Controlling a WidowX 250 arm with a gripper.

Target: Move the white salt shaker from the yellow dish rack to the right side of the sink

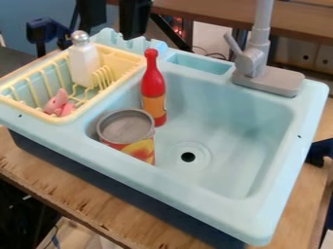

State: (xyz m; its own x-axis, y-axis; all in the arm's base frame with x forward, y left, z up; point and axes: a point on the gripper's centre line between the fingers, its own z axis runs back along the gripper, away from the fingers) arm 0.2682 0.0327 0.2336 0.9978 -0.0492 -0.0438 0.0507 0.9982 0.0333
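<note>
The wooden table has a worn front edge. On it is a pale blue sink, holding a can with a red-yellow label and a red bottle with an orange one. In the yellow rack stands the white shaker. Behind, the black gripper hangs, its fingers apart, before a blue wall.

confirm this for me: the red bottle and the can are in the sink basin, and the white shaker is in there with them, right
Not quite: in the camera view, the white shaker is in the yellow rack. The red bottle and the can are in the sink basin.
</note>
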